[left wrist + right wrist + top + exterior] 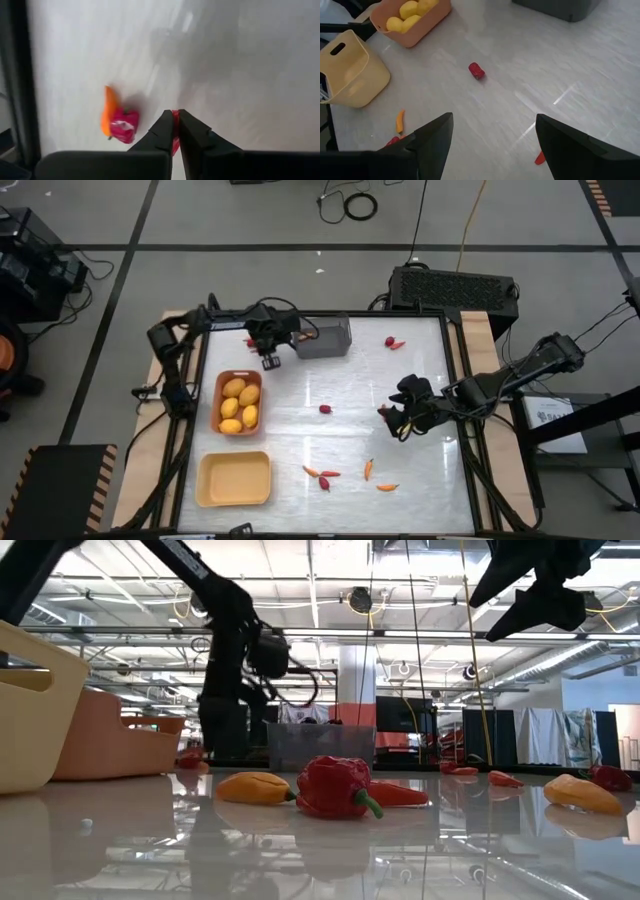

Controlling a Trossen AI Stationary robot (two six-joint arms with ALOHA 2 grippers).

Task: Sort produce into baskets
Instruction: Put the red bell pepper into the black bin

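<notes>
— Left gripper [268,363] is hovering at the far left of the tabletop, just beside the grey box-like bin [324,339], clenching a small red piece [175,131]. Right gripper [492,131] is hanging released over the middle right.

— Risk?

— Slim hold; the piece may be slipping out short of the bin. Yellow oval fruits [240,403] are lying in the orange-brown tray [217,404].

— Surface?

— Glossy white tabletop [340,440], reflecting an open workshop hall.

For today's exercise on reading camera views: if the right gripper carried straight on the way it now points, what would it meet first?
Probably the small red pepper lying alone mid-table. It sits ahead of the open right gripper, between its fingers' line. Depth is unclear; the bare tabletop may come first.
</notes>
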